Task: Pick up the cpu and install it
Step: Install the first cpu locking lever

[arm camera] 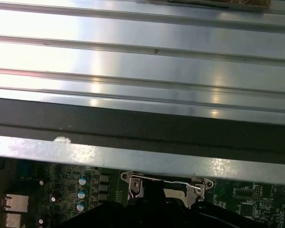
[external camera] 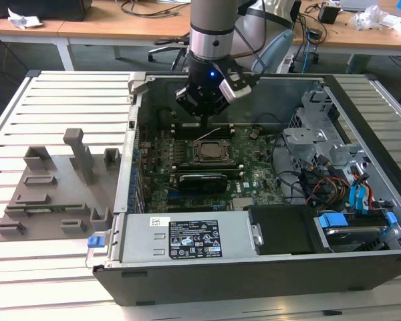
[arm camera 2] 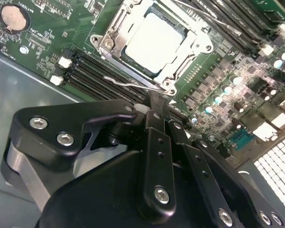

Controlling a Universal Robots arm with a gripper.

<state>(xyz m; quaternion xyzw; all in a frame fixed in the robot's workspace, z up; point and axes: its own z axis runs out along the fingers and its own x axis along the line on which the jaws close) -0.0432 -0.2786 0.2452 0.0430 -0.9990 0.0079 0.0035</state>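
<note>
Slatted metal worktop [external camera: 67, 93] carried the open PC case [external camera: 254, 277], green motherboard [external camera: 254, 177] inside. Tool [arm camera 2: 156, 107] hung just above the socket frame [arm camera 2: 115, 29], fingers closed together on nothing, tips beside the frame's wire lever [arm camera 2: 133, 84]. The cpu [arm camera 2: 154, 40] sat in the socket, just ahead of the tool.

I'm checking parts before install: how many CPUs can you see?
1. The cpu lies inside the socket frame on the motherboard, just beyond the pincer in the second wrist view. Another could be hidden under the arm.
</note>
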